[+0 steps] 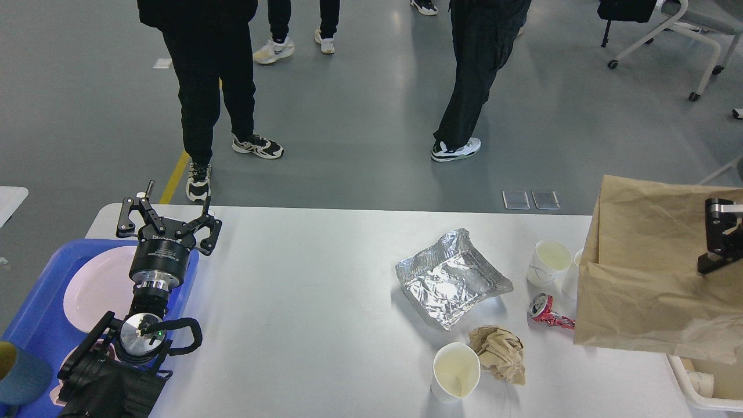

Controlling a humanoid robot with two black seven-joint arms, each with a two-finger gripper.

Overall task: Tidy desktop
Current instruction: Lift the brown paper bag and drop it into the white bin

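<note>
The white desktop (319,302) holds a crumpled foil tray (450,278), a paper cup (548,262) to the right of it, another paper cup (455,371) at the front, a crushed red can (545,309) and a crumpled brown paper wad (499,351). My right gripper (713,239) is shut on a large brown paper bag (644,284) and holds it in the air at the table's right end. The bag hides a third cup and most of the bin. My left gripper (168,216) is open and empty above the table's far left corner.
A blue tray (40,325) with a pink plate (93,287) stands at the left, a blue cup (20,380) at its front. A corner of the cream-white bin (693,392) shows under the bag. People stand beyond the table's far edge.
</note>
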